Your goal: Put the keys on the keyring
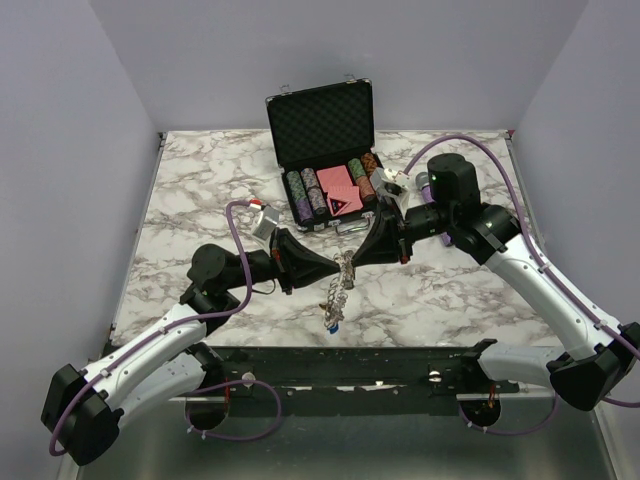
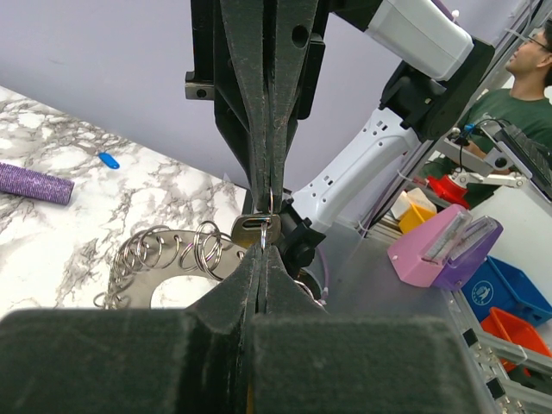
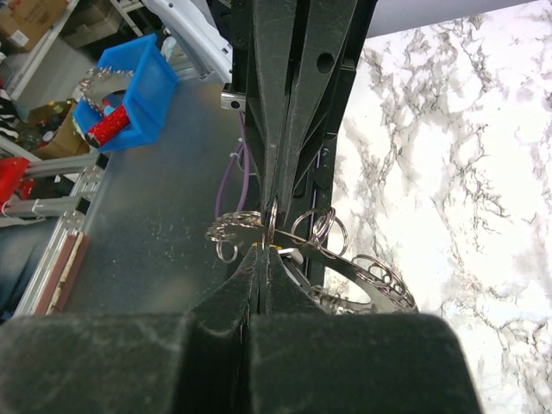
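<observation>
Both jaws closed, tip to tip.
- Left gripper [image 2: 263,250] pinches a small metal piece on the keyring [image 1: 337,295] fringe. You cannot tell whether it is a key head.
- Right gripper [image 3: 263,252] pinches a split loop on the same stretch of rim.

Keyring is off the counter [image 1: 200,200], hanging between the two grippers from that pinched edge. From above it reads edge-on, its line running from the jaws toward the near edge and slightly left.

Step in hand looks like working a piece onto a loop. Hold one pinch firm and move only the other. Make small twists along the loop's curve, and don't pull the tips apart.

Blue key [image 2: 109,159] lies flat on the counter beyond the purple microphone [image 2: 34,183]. Its long axis is diagonal in the left wrist view; blade end not discernible.
</observation>
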